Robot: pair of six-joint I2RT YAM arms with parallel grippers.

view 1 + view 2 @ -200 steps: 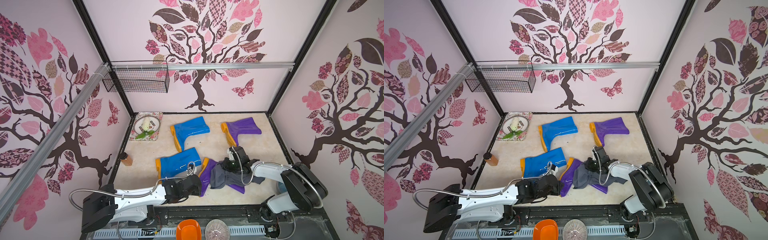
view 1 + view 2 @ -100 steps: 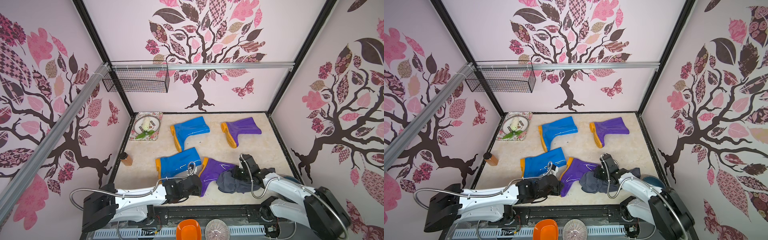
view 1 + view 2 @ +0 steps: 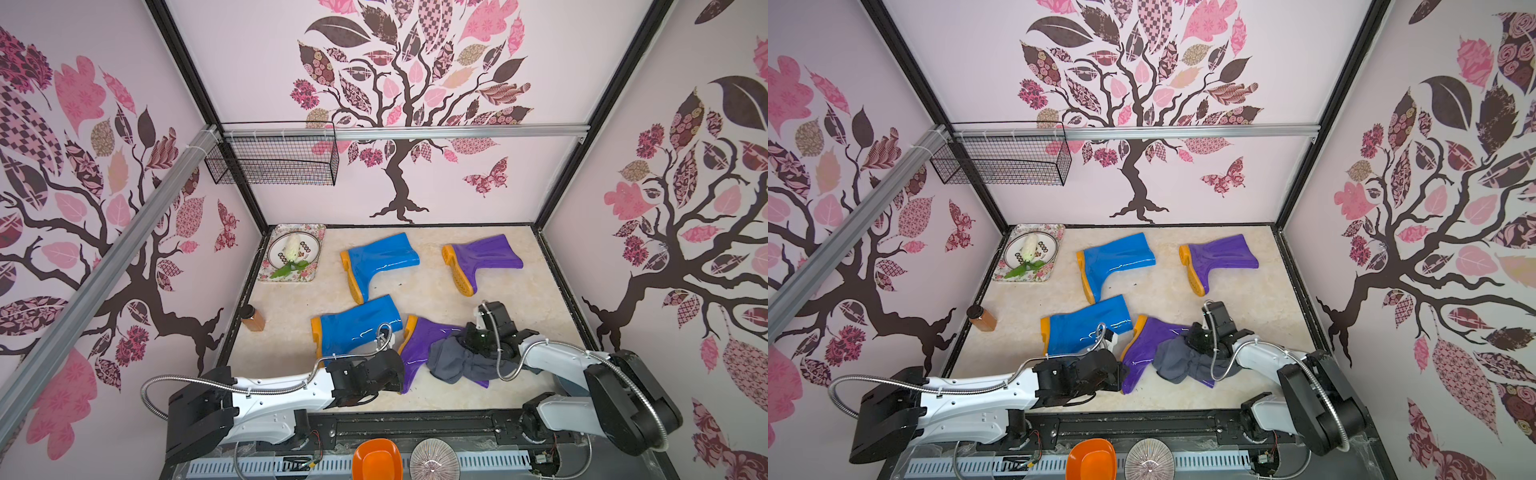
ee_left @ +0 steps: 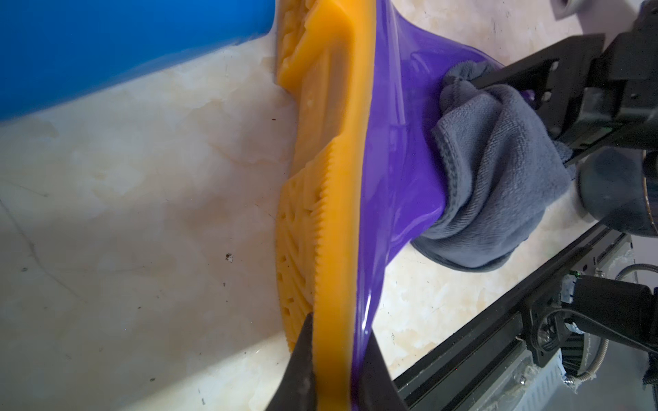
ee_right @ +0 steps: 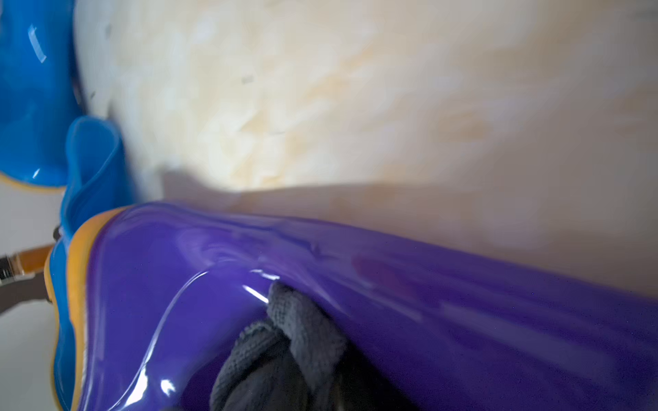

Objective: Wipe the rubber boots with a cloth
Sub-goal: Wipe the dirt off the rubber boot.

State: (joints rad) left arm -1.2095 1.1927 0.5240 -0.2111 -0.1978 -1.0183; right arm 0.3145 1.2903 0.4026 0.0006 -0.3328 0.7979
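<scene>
grey cloth (image 3: 451, 365) sits bunched in the clenched right end effector (image 3: 473, 340), pressed on the near purple boot (image 3: 419, 345). left end effector (image 4: 334, 356) clamps that boot at its orange-soled toe. one cloth; four boots on the bench (image 3: 286, 307): this one, near blue boot (image 3: 357, 332), far blue boot (image 3: 380, 259), far purple boot (image 3: 486, 253). the clamped boot lies sideways, toe toward the robot, shaft running rightward.

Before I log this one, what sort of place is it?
Probably a staged robot test booth: tree-decal walls boxing in a marble-look tabletop, with two robot arms mounted along its front edge.
</scene>
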